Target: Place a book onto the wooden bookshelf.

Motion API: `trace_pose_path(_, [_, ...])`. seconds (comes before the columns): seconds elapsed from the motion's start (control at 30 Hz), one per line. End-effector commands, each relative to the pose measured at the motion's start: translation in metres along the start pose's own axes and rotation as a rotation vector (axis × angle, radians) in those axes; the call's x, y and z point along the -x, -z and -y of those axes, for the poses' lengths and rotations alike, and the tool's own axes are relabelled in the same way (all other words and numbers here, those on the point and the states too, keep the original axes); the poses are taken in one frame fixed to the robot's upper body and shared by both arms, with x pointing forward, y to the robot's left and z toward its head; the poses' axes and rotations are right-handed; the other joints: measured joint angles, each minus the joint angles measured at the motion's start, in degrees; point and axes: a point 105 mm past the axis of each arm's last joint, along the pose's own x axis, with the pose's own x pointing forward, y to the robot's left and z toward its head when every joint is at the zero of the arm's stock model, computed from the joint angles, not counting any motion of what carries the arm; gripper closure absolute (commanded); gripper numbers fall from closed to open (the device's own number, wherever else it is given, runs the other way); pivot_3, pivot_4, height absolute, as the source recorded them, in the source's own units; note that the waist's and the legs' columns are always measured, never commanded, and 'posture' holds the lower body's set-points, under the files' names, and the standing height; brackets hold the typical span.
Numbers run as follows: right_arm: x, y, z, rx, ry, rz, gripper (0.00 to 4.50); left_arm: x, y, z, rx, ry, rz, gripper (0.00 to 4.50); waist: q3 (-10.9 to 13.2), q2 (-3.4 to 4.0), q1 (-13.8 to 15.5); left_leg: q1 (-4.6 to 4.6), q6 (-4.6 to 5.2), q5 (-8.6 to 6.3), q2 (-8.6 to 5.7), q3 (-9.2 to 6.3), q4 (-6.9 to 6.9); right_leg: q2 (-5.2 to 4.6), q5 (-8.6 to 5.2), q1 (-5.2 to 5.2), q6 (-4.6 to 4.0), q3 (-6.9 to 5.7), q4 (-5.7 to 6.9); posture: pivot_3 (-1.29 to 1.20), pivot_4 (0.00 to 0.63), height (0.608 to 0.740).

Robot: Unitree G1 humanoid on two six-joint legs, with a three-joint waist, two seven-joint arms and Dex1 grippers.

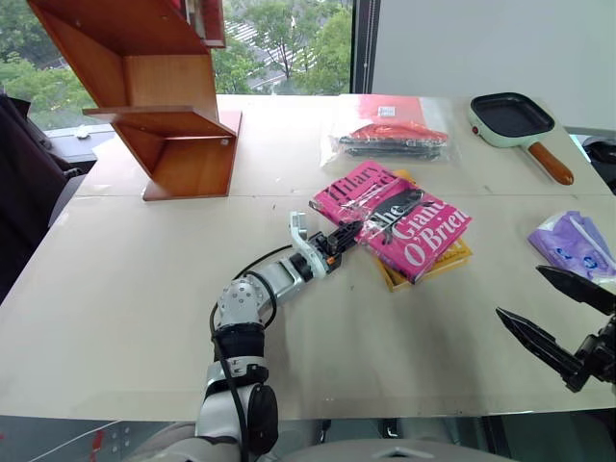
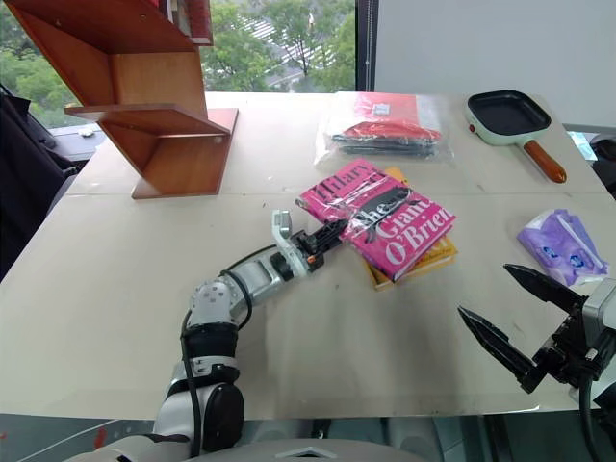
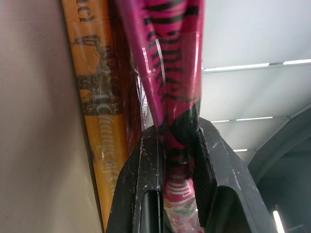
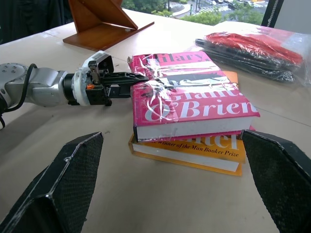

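The left fingers (image 1: 339, 241) are clenched on the edge of the book (image 1: 395, 219), which lies atop a yellow book (image 1: 428, 265); the right fingers (image 1: 555, 315) are spread, empty. That thin, glossy edge hold may slip during lifting toward the bookshelf (image 1: 159, 91).

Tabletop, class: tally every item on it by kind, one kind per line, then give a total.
Books: 2, the pink book and the yellow book
Wooden bookshelf: 1
Frying pan: 1
Plastic packets: 2, red-black packet, purple packet
Total: 6

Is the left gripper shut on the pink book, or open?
Shut: the left gripper has its jaws closed on the pink book at its edge, atop the yellow book.
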Motion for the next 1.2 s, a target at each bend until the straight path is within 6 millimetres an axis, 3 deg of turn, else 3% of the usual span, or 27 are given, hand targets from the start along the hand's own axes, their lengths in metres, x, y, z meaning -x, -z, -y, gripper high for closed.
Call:
trace_pose_path(0.03, [-0.002, -0.008, 0.003, 0.034, -0.013, 0.024, 0.0, 0.003, 0.002, 0.011, 0.001, 0.052, 0.01, 4.27, 0.0, -0.03, 0.0, 0.0, 0.0, 0.0, 0.0, 0.0, 0.0, 0.0, 0.0, -0.01, 0.0, 0.0, -0.01, 0.0, 0.15, 0.74])
trace_pose_path(0.1, [-0.007, -0.011, 0.01, 0.035, -0.032, 0.04, 0.0, 0.011, -0.006, 0.04, -0.159, 0.129, 0.037, 4.27, 0.1, -0.15, -0.4, -0.04, 0.01, -0.01, 0.02, 0.05, -0.01, 0.0, 0.0, -0.06, 0.0, 0.05, -0.01, 0.0, 0.15, 0.74])
trace_pose_path(0.23, [-0.017, -0.019, 0.033, 0.021, -0.052, 0.092, 0.0, 0.019, 0.0, 0.092, -0.685, 0.183, -0.021, 4.27, 0.4, -0.61, -1.1, -0.4, -0.3, 0.16, 0.06, 0.05, -0.02, 0.02, 0.04, -0.4, -0.06, 0.21, 0.03, 0.0, 0.15, 0.74])
trace_pose_path(0.4, [-0.029, -0.028, 0.06, 0.021, -0.08, 0.147, 0.0, 0.019, -0.007, 0.136, -1.212, 0.204, 0.027, 4.27, 0.4, -0.47, -0.8, -0.42, -0.32, 0.17, 0.02, 0.13, -0.09, -0.01, 0.03, -0.44, -0.07, 0.32, -0.05, 0.0, 0.15, 0.74])
trace_pose_path(0.5, [-0.05, -0.04, 0.085, 0.018, -0.132, 0.218, 0.0, 0.03, -0.028, 0.194, -1.593, 0.208, 0.173, 4.27, 0.9, -0.68, -1.3, -0.46, -0.3, 0.17, 0.02, 0.21, -0.09, 0.0, 0.04, -0.46, -0.07, 0.31, -0.11, 0.0, 0.15, 0.74])
trace_pose_path(0.63, [-0.075, -0.051, 0.098, 0.004, -0.232, 0.276, 0.0, 0.045, -0.045, 0.223, -2.052, 0.04, 0.202, 4.27, 1.1, -0.6, -1.6, -0.43, -0.3, 0.18, 0.11, 0.29, -0.2, 0.15, 0.11, -0.55, -0.07, 0.29, -0.11, 0.0, 0.15, 0.74])
trace_pose_path(0.77, [-0.102, -0.066, 0.1, -0.009, -0.349, 0.337, 0.0, 0.065, -0.07, 0.238, -2.538, -0.279, 0.122, 4.27, 1.3, -0.45, -1.4, -0.46, -0.3, 0.18, 0.07, 0.3, -0.53, 0.15, 0.21, -0.72, 0.15, 0.28, -0.2, 0.0, 0.15, 0.74])
trace_pose_path(0.9, [-0.122, -0.069, 0.098, -0.004, -0.433, 0.331, 0.0, 0.092, -0.093, 0.249, -2.795, -0.585, -0.005, 4.27, 1.3, -0.42, -1.3, -1.1, -0.32, 0.19, 0.07, 0.25, -0.61, 0.13, 0.23, -1.29, 0.18, 0.17, -0.37, 0.0, 0.15, 0.74])
trace_pose_path(1.1, [-0.142, -0.079, 0.091, 0.002, -0.523, 0.371, 0.0, 0.126, -0.11, 0.29, -3.004, -0.877, 0.022, 4.27, 1.4, -0.45, -1.2, -1.98, -0.32, 0.19, 0.01, 0.21, -0.43, 0.03, 0.23, -2.04, 0.21, 0.01, -0.19, 0.0, 0.15, 0.74])
trace_pose_path(1.13, [-0.144, -0.082, 0.09, 0.006, -0.532, 0.381, 0.0, 0.129, -0.111, 0.294, 2.991, 0.895, -0.028, 4.27, 1.4, -0.44, -1.1, -2.05, -0.32, 0.19, 0.0, 0.18, -0.36, 0.02, 0.23, -2.06, 0.21, -0.04, -0.15, 0.0, 0.15, 0.74])
trace_pose_path(1.2, [-0.146, -0.088, 0.087, 0.009, -0.557, 0.404, 0.0, 0.139, -0.117, 0.298, 2.929, 0.953, -0.007, 4.27, 1.4, -0.44, -1.2, -2.08, -0.32, 0.19, 0.0, 0.2, -0.3, 0.0, 0.23, -2.06, 0.21, -0.09, -0.12, 0.0, 0.15, 0.74])
